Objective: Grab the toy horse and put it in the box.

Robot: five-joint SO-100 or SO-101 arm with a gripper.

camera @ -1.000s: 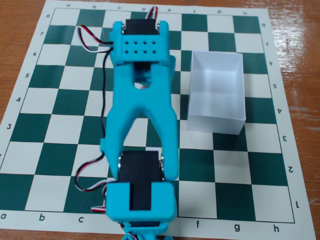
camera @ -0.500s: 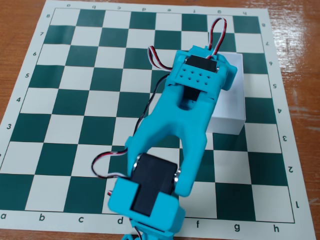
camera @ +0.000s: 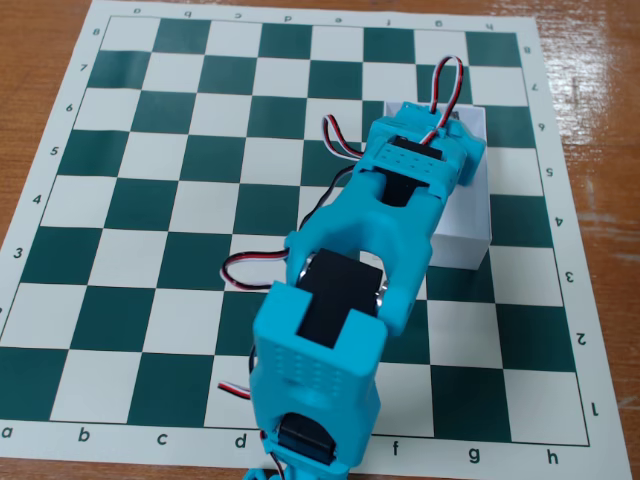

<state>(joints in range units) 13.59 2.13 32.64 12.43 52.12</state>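
Note:
The turquoise arm (camera: 340, 300) reaches from the bottom edge up and to the right across the chessboard. Its gripper (camera: 440, 160) points down over the white open-topped box (camera: 470, 215), which stands on the board's right side. The wrist and its servo cover the fingers, so I cannot tell whether they are open or shut. The toy horse does not show anywhere; it is hidden or out of view.
The green-and-white chessboard mat (camera: 150, 200) lies on a wooden table (camera: 600, 100). Red, white and black servo cables (camera: 445, 85) loop out beside the arm. No other objects stand on the squares I can see.

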